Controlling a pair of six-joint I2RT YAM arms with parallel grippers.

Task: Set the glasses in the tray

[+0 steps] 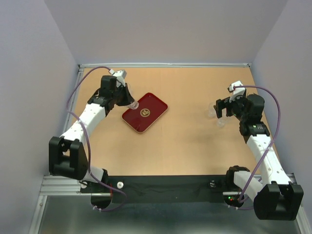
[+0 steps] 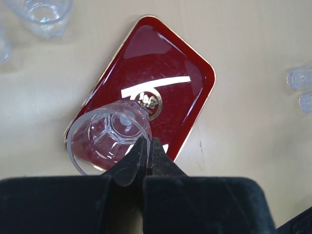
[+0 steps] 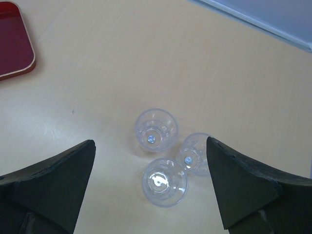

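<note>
Over tray (image 2: pixel 187 95), left pincer (image 2: pixel 147 147) clamped on glass (image 2: pixel 100 141), right pincer (image 3: pixel 150 144) apart above three glasses (image 3: pixel 165 181).

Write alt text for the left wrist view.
The left gripper pinches the rim of a clear tumbler over one corner of a dark red tray with a gold emblem. More tumblers stand on the tan table at upper left and right.

In the left wrist view, the tray (image 2: pixel 190 68) has its near corner hidden behind the held glass (image 2: pixel 97 141), and other glasses (image 2: pixel 45 15) are cut by the frame edges. From above, the right-hand glasses (image 1: pixel 218 117) are too faint to be counted.
</note>
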